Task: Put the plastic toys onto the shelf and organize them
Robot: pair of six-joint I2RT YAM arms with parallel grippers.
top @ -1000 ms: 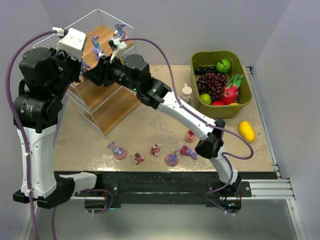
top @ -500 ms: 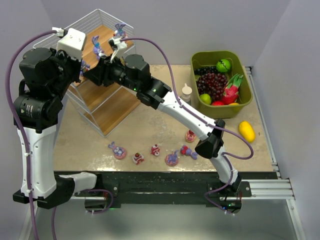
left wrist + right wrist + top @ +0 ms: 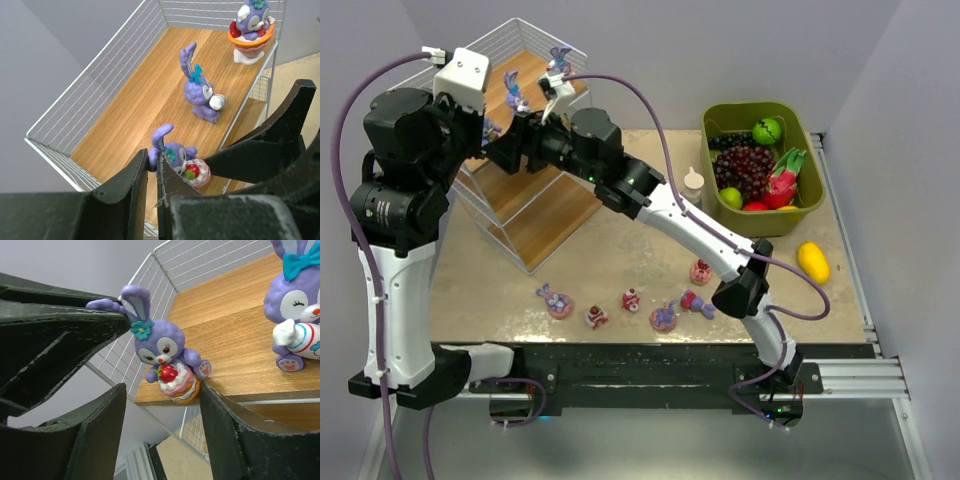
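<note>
While the left gripper (image 3: 152, 170) pinches one ear of the strawberry-cake bunny (image 3: 162, 352) at the front corner of the shelf's (image 3: 100, 65) top board, the right gripper (image 3: 161, 387) stands open, its jaws on either side of that toy. A bow-wearing bunny (image 3: 200, 97) and a bunny in an orange cup (image 3: 251, 27) stand farther along the same board. Six small toys (image 3: 631, 298) lie loosely near the beige table's (image 3: 620, 250) front edge. An olive bin (image 3: 810, 205) of fake fruit and a lemon (image 3: 813, 262) sit at the far right, with pale lilac-grey walls behind.
</note>
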